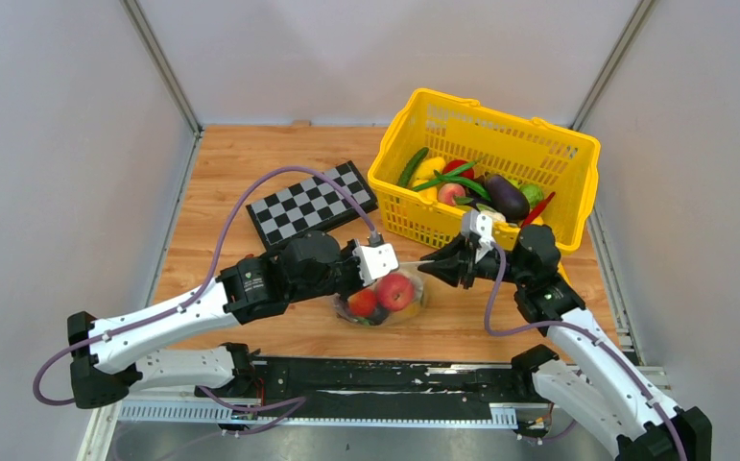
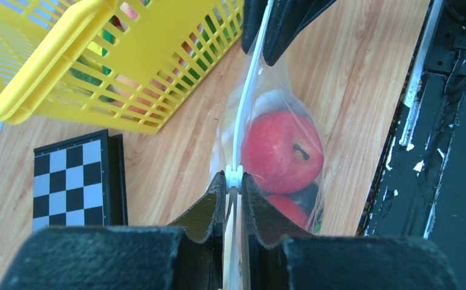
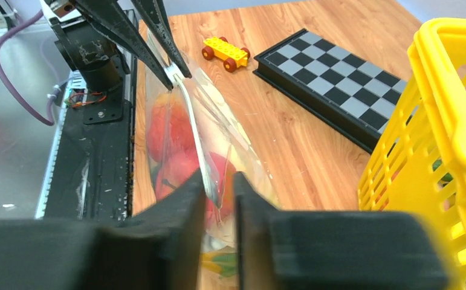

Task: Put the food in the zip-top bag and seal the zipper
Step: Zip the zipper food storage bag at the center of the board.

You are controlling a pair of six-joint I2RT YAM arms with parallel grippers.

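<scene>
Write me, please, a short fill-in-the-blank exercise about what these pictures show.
1. The big red round fruit inside the clear soft plastic zip-top bag is an ____.
2. The left arm's fingers are pinched on the bag's narrow clear ____ strip.
3. The black-and-white checkerboard lies to the left of the ____ plastic basket.
4. The small yellow toy car on the wooden table has ____ wheels.

Missing words: apple; zipper; yellow; red.

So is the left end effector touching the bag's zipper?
Touching. Left wrist view shows the left end effector clamped shut on the zipper.
</scene>
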